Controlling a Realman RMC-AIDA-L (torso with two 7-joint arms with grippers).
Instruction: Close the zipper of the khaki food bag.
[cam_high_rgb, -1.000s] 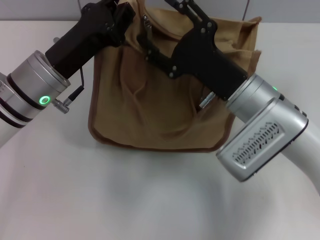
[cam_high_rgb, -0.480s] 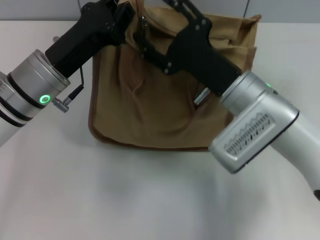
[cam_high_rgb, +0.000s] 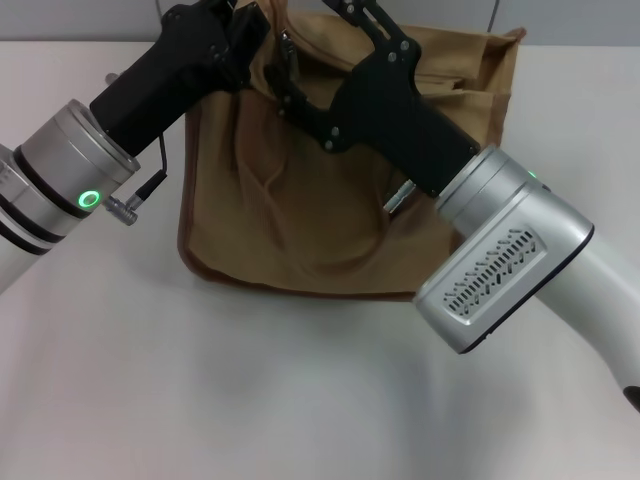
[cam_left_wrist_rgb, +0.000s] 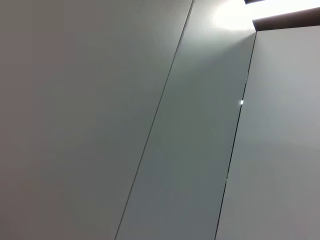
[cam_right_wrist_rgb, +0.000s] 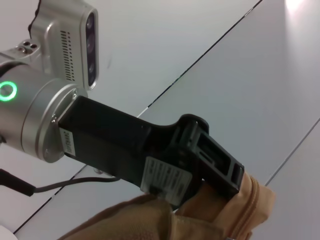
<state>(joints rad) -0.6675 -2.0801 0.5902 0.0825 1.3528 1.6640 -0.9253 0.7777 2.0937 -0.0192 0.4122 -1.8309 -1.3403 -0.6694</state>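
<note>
step: zipper closing in progress | left hand (cam_right_wrist_rgb: 220, 172) pinching khaki food bag (cam_high_rgb: 300, 210) corner | right hand (cam_high_rgb: 300, 60) at zipper, gripper open | next: draw slider along

A plain lab or robot test room is showing here. A bare white surface (cam_high_rgb: 250, 390) is filling the head view, carrying only a khaki food bag (cam_high_rgb: 300, 220). Smooth grey wall panels (cam_left_wrist_rgb: 165, 150) with thin dark seams are showing in both wrist views. Two silver-and-black robot arms with glowing green status rings (cam_high_rgb: 90, 200) are reaching in from either side.
</note>
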